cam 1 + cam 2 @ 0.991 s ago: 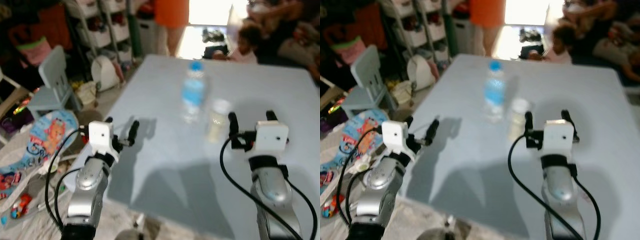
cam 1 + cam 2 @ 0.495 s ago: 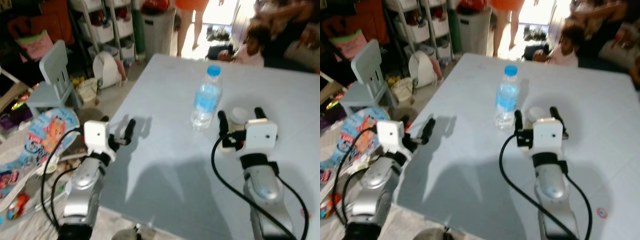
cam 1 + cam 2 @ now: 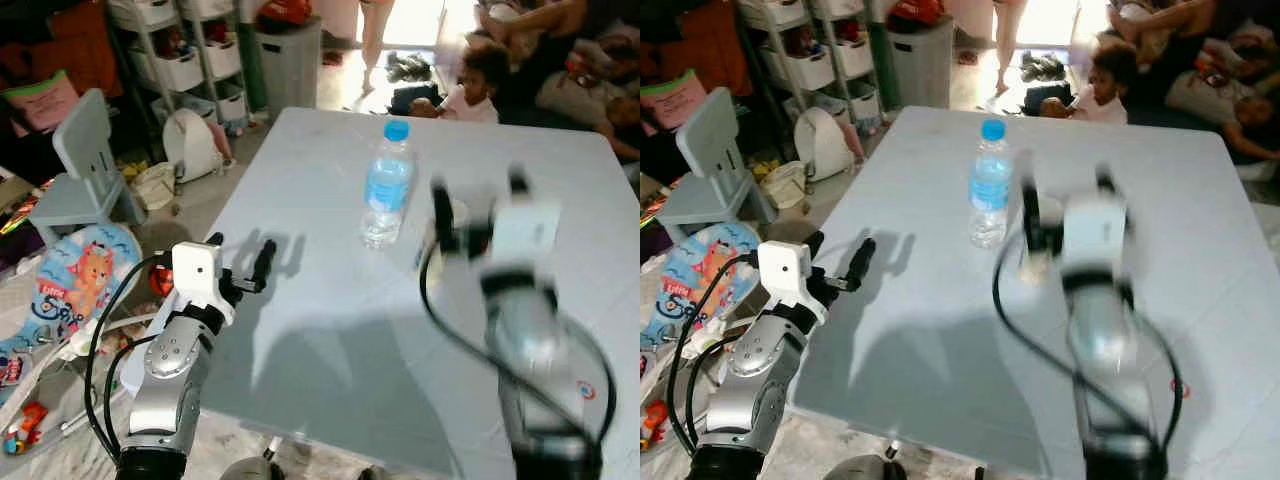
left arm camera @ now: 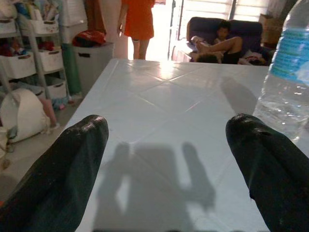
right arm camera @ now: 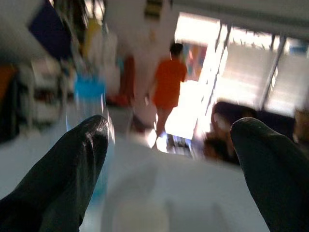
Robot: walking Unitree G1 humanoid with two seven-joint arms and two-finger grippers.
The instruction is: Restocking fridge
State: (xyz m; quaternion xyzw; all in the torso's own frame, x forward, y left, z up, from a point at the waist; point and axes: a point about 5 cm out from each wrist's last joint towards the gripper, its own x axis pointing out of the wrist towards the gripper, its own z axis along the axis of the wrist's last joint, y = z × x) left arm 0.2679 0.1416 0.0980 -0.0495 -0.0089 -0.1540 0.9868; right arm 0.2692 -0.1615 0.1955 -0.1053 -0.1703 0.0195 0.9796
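Standing upright on the pale table (image 3: pixel 330 330), the water bottle (image 3: pixel 387 184) sits just left of the blurred right gripper (image 3: pixel 476 205), fingers spread apart near a small white container (image 3: pixel 1040 250). Left gripper (image 3: pixel 240 265) hangs open too, well apart near the table's edge.

A pale tiled table (image 3: pixel 330 330) stands before me. To my left: grey child's chair (image 3: pixel 88 160), white storage shelves (image 3: pixel 170 60), grey bin (image 3: pixel 285 50). Ahead, people sit on a dark sofa (image 4: pixel 212 29) beside a sunlit doorway (image 4: pixel 161 24).

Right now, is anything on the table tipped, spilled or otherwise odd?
Nothing stands out. The water bottle stands upright with its cap on, a small white container sits beside it near the blurred right gripper, and the table looks dry.
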